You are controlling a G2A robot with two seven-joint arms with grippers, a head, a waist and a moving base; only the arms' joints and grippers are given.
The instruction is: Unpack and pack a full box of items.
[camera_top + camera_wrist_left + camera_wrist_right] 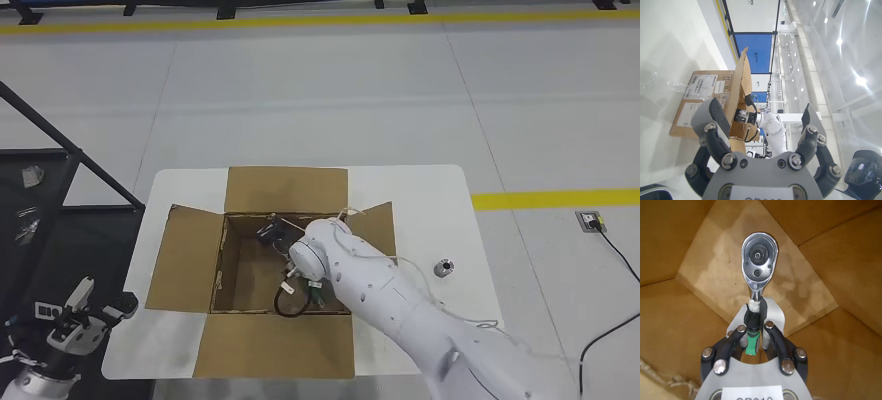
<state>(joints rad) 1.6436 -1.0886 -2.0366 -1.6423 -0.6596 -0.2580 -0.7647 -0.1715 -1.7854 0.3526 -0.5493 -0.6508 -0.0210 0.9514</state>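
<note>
Fig.: R arm working inside the box, L arm idling to one side.
Box (285, 188): sitting mid-surface (425, 190); flaps (182, 258) lying folded outward, prob. so an arm is getting free access from above.
Ratchet wrench (759, 260): hanging inside the box, handle end pointing at the floor; touching it or not, can't tell.
R gripper (756, 311): fingers (763, 308) clenching the wrench's green/black handle. Gripping near the head is likely keeping the handle end leading & the fingers off the cardboard walls.
L gripper (762, 108): fingers spreading wide, grasping nothing. It is waiting off the surface's edge, well apart from the box, prob. leaving room for the R arm.
Small metal part (443, 267): lying on the surface near the box, on the R arm's side; prob. an item out of the box.
Count: 1 box, 4 flaps, 1 wrench, 1 loose part, 2 grippers.
Step (est.): wrench is going in or coming out; can't tell which.
</note>
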